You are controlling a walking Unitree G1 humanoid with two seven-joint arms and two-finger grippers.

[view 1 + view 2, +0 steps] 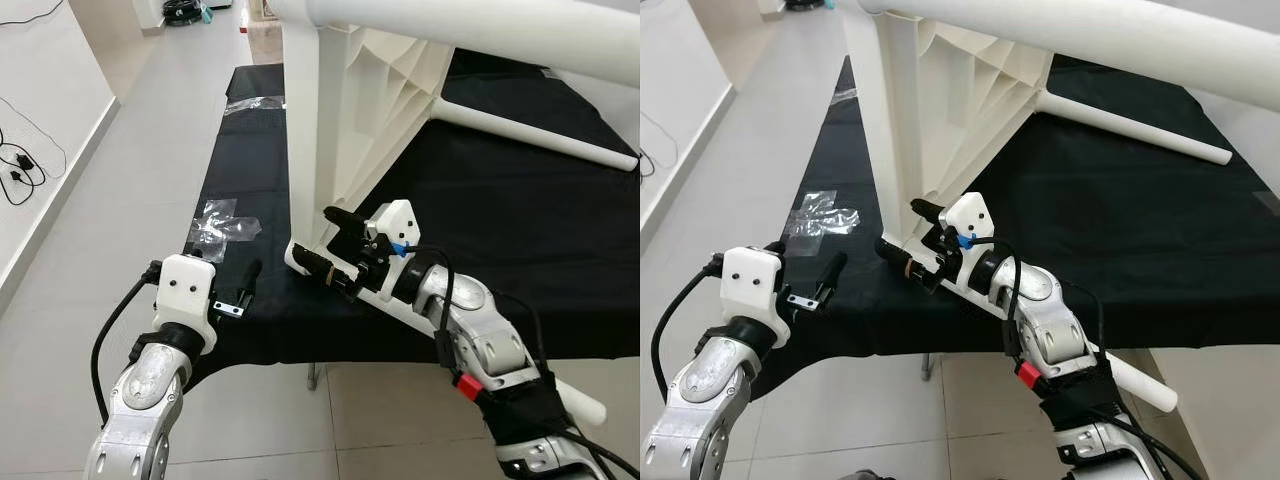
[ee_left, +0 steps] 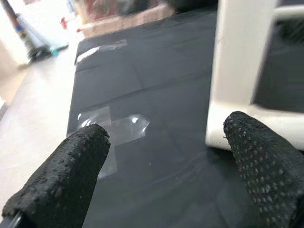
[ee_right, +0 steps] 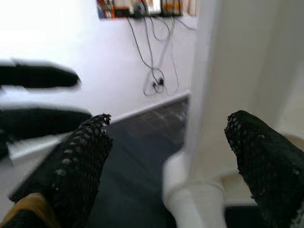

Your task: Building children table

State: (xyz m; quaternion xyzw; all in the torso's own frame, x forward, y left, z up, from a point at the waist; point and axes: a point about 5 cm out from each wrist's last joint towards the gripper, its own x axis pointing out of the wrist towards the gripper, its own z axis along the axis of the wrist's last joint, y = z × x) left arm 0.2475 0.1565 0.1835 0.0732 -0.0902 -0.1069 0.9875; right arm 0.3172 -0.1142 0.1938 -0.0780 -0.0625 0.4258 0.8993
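Two grippers were up at the near edge of the black-covered work table point(image 1: 560, 230). The children's table point(image 1: 330, 120), white plastic, stood tipped on that cloth, its ribbed underside facing the robot and the tabletop's edge standing upright on the cloth between the two arms. An attached white leg point(image 1: 540, 135) stuck out to the right, well back.

Right gripper point(image 1: 327, 243): fingers spread, one above and one below, at the foot of the upright edge, the lower one touching or nearly touching its base. The right wrist view showed the upright edge between the two fingertips point(image 3: 259, 156), not yet pinched. Nothing held.

Left gripper point(image 1: 245, 290): released, hanging just off the cloth edge, empty. Its wrist view showed the edge's foot off to one side, beside the far fingertip, and crossed strips of clear tape stuck ahead on the cloth.

Key relation: the tabletop's edge ran vertical and the right gripper's opening already straddled its base, so the right arm was plainly nearer. My read is a closing grip on that foot comes next, with the left arm in reserve.
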